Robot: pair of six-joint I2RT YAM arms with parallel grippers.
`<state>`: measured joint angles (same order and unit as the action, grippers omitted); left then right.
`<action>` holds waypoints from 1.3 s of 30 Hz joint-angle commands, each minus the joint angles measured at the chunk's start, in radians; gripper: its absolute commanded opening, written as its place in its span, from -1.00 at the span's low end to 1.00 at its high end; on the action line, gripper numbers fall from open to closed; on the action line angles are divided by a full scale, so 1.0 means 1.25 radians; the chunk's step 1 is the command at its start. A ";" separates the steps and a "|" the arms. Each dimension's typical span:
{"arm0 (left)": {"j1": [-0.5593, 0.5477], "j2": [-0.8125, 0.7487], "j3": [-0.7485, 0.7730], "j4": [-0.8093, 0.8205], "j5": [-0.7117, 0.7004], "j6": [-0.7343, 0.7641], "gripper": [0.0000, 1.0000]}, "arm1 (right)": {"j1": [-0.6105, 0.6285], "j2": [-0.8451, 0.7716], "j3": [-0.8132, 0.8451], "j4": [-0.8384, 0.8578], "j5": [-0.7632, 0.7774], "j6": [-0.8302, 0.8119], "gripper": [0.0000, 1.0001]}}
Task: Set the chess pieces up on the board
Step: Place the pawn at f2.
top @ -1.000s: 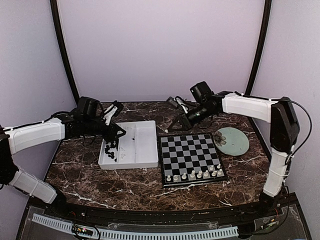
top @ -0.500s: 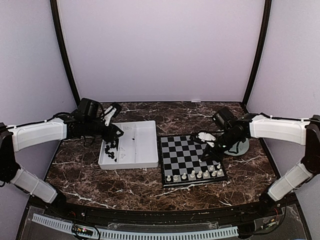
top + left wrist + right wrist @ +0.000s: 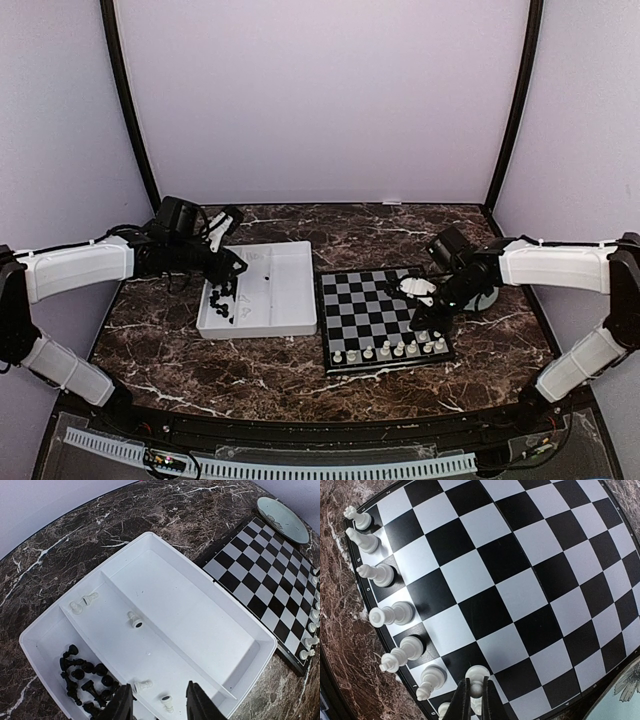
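Marble (image 3: pixel 280 375), brown-veined, under your white plastic tray (image 3: pixel 200 615): black pieces (image 3: pixel 80 677) heaped in its near-left corner. Your left gripper (image 3: pixel 159 700) hangs open above; your right gripper (image 3: pixel 475 685) pinches a white piece (image 3: pixel 477 672) at the near right of the checkered board (image 3: pixel 485 580).

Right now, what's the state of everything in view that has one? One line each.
left gripper: open, holding nothing, over the tray.
right gripper: shut on white pawn, low over the board.
white pieces on board: upright, lined along one edge.
black pieces: heaped in one end compartment of the tray.
loose white pieces: lying on their sides in the tray.
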<state>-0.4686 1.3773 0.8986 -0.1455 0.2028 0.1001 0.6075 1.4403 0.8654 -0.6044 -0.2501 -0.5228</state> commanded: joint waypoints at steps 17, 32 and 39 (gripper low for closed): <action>0.004 0.009 -0.006 0.005 0.009 -0.003 -0.23 | 0.000 0.061 -0.008 0.016 -0.034 -0.040 -0.83; 0.004 0.013 -0.004 0.004 0.012 -0.001 -0.23 | 0.001 0.073 0.007 -0.002 -0.030 -0.051 -0.73; 0.004 0.014 -0.003 0.004 0.015 -0.001 -0.23 | 0.001 0.064 0.022 -0.018 -0.021 -0.054 -0.63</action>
<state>-0.4683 1.3952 0.8986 -0.1455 0.2054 0.1001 0.6075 1.5272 0.8639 -0.6067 -0.2787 -0.5846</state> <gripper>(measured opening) 0.383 0.178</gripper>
